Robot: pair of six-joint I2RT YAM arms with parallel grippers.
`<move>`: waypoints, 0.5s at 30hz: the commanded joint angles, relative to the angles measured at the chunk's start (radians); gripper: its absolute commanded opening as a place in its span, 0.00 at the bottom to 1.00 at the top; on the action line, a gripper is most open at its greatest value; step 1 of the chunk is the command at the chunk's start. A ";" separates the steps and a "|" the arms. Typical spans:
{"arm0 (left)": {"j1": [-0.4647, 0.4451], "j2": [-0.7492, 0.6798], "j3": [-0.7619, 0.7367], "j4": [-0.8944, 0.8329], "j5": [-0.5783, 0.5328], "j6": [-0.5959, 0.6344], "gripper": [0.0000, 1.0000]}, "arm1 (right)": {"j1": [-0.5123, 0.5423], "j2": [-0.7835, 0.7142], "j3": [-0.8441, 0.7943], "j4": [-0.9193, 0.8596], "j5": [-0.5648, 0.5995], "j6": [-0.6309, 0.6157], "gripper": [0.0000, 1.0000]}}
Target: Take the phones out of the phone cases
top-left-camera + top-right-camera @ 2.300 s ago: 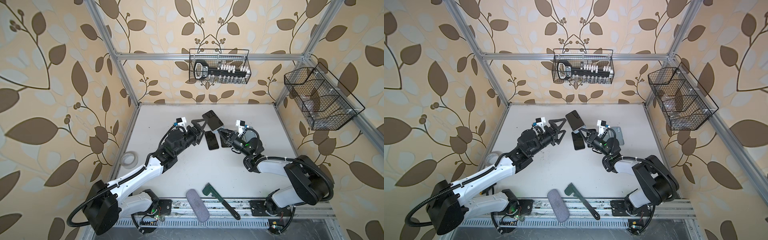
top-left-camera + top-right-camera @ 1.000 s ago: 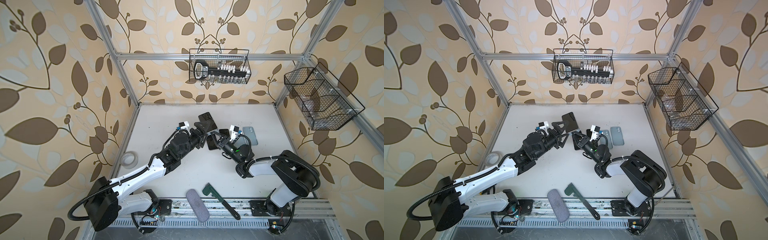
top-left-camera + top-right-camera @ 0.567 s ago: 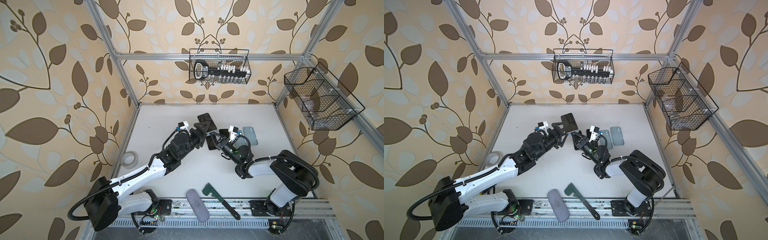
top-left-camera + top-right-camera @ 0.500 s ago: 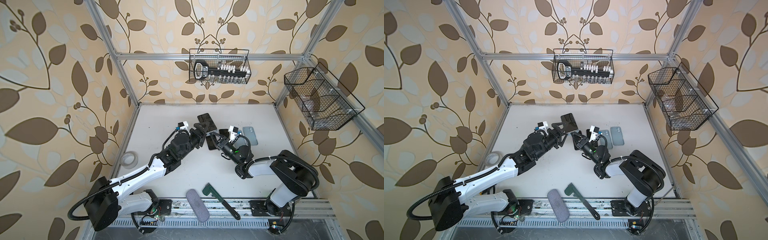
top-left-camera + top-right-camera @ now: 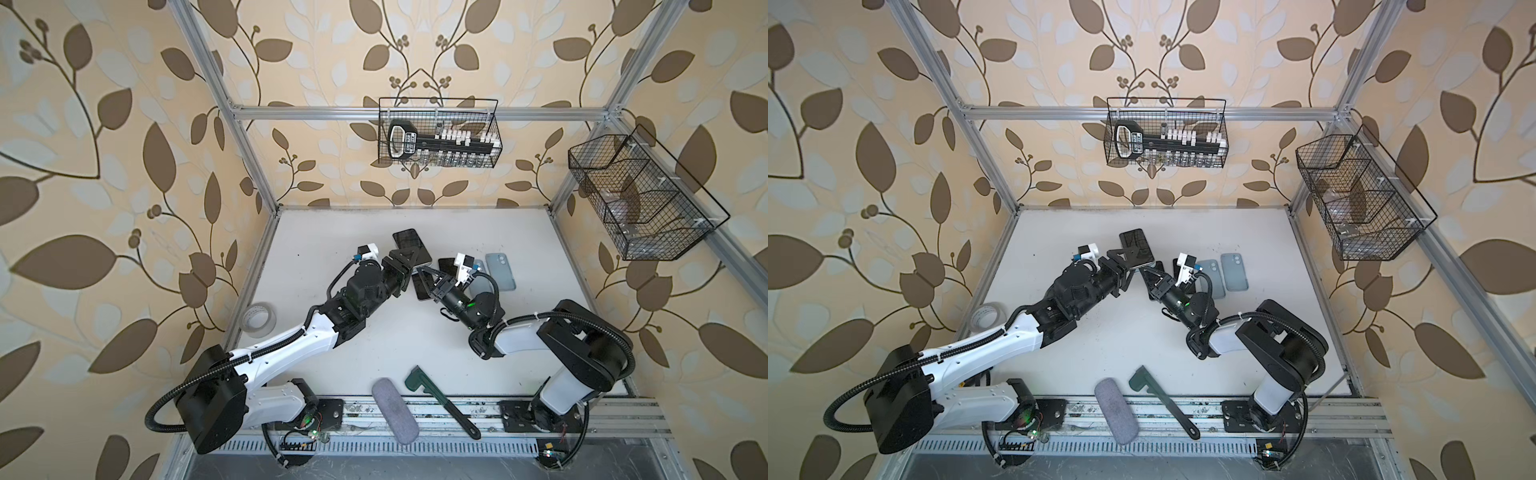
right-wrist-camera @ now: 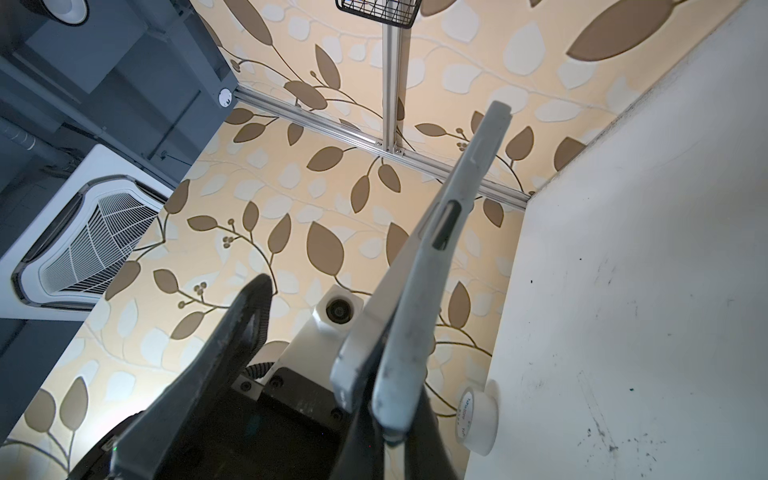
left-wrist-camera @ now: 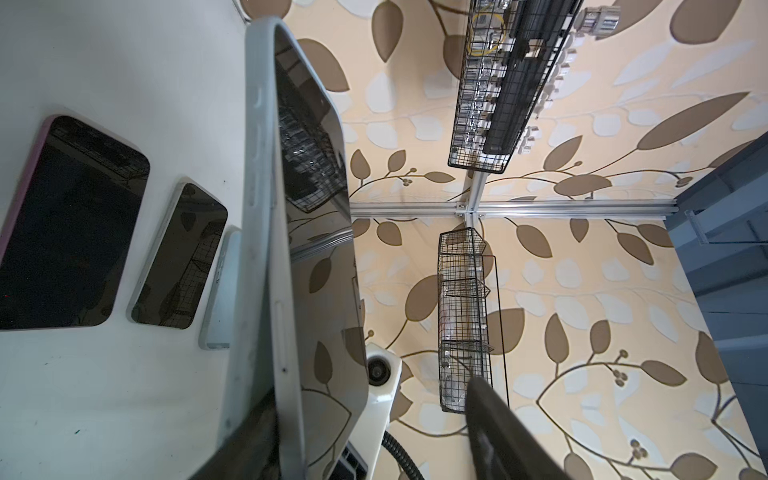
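Note:
A dark-screened phone [image 5: 409, 243] [image 5: 1135, 245] in a pale grey phone case [image 7: 259, 208] is held tilted above the table's middle in both top views. My right gripper [image 6: 388, 432] [image 5: 419, 272] is shut on the case's lower corner, where the case wall [image 6: 419, 299] stands a little off the phone's edge. My left gripper [image 7: 365, 403] [image 5: 409, 259] straddles the phone from the other side. One of its fingers [image 7: 253, 436] lies against the case's back. The other finger [image 7: 494, 432] stands apart from the screen [image 7: 316, 249], so this gripper is open.
Two bare phones [image 7: 70, 224] [image 7: 178, 257] and blue-grey cases [image 5: 500, 270] [image 5: 1210, 278] lie on the table by the right arm. A tape roll [image 5: 259, 320] sits at the left edge. A grey pad [image 5: 395, 411] and green tool [image 5: 440, 401] lie in front. Wire baskets [image 5: 438, 133] [image 5: 640, 199] hang on the walls.
My left gripper's jaws have narrowed from wide open round the phone. The right gripper keeps its hold, and the phone has moved a little toward the left gripper.

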 commanded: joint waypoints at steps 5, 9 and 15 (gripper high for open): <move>-0.006 0.018 0.010 0.078 -0.011 0.003 0.42 | 0.009 0.001 0.005 0.107 0.004 -0.015 0.05; -0.006 0.024 0.013 0.080 -0.008 0.001 0.28 | 0.011 -0.001 0.003 0.101 0.005 -0.017 0.05; -0.006 0.033 0.017 0.091 0.000 -0.005 0.13 | 0.011 -0.007 0.002 0.090 0.009 -0.023 0.05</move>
